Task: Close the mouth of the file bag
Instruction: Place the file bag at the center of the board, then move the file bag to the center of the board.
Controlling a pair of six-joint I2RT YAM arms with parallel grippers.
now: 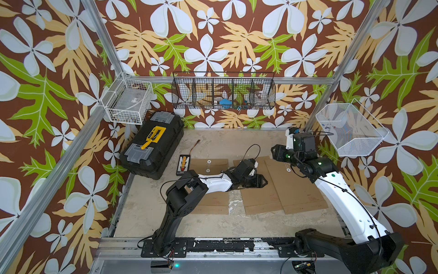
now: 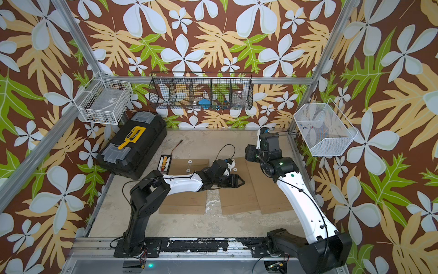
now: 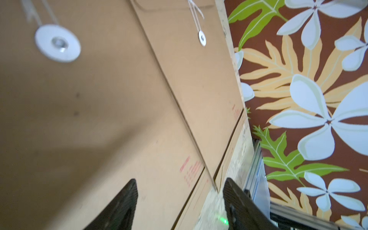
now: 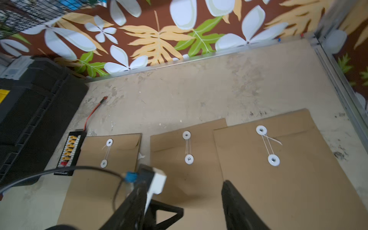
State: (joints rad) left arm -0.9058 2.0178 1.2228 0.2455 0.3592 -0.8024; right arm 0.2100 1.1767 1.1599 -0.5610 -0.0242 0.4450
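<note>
Left arm [image 1: 213, 181]: stretched low from its base across the table [image 1: 213, 227], forearm nearly level, wrist over the middle file bag [image 1: 258, 201].
Left gripper [image 1: 262, 181]: fingers point toward the robot's right side. In the left wrist view its jaws stand apart with nothing between them [image 3: 180, 180]. It sits close above the brown paper (whether it touches cannot be told).
Right arm [image 1: 331, 187]: raised, its white link leaning up toward the back left, the wrist folded back above the far edge of the right file bag [image 1: 296, 189].
Right gripper [image 4: 182, 185]: held high and clear of the bags, jaws apart, holding nothing.
Middle file bag: flat on the table between the other two, flap folded down, white string [image 4: 188, 146] running between its two discs.
Right file bag: overlaps the middle one's edge. Its string crosses between the discs, with one end loose.
Left file bag [image 1: 213, 163]: partly under the left arm, flap down.
Nearby: a connector board [image 1: 183, 164] just beside the left file bag, and a black toolbox [image 1: 151, 144] behind it.
</note>
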